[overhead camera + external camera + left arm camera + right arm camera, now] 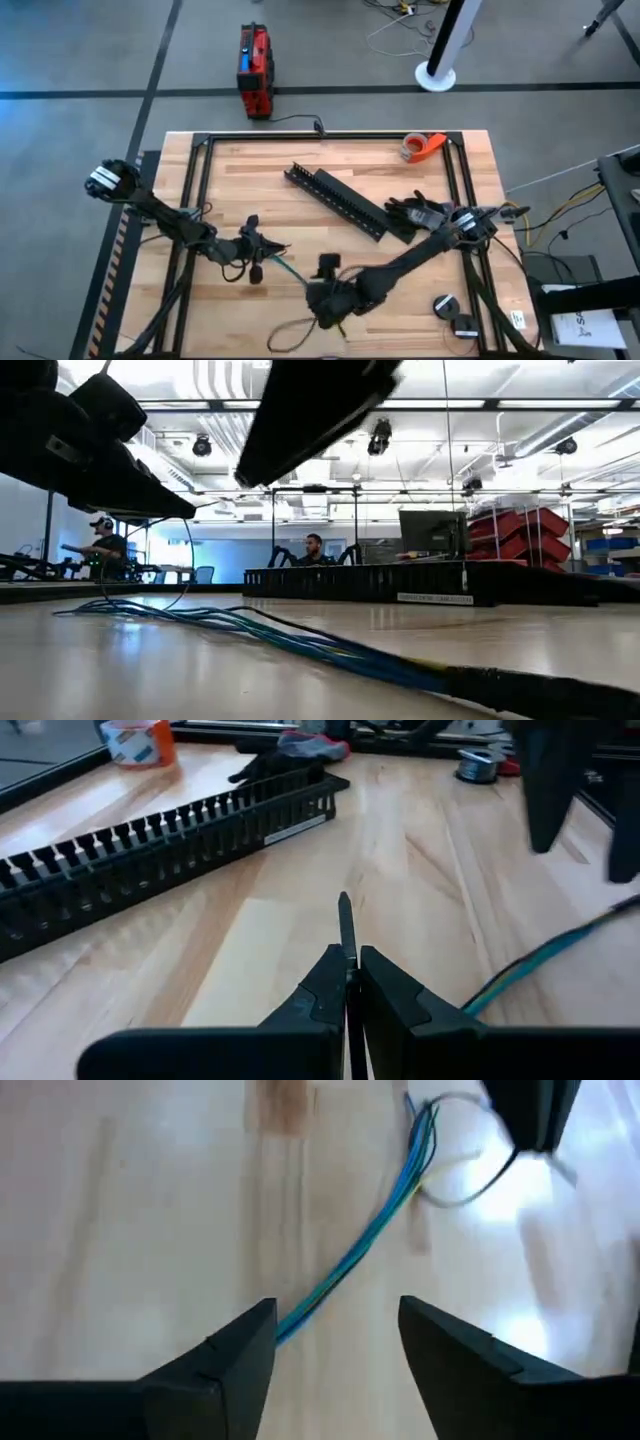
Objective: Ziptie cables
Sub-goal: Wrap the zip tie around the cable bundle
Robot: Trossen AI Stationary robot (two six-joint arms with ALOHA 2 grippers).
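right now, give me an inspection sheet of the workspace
surface: wooden table with a black frame on it
job's things: cables, a thin green and blue bunch lying loose on the wood between the two grippers; no ziptie seen on them
clutter: black slotted rail lying diagonally at mid-table, orange tape roll at the far edge, black glove beside the rail's end, two round black items near the right front corner
grippers: left gripper shut, low over the wood, holding something thin I cannot identify; right gripper open, directly above the cables
surroundings: red box on the floor beyond the table; people seated far behind in the low view
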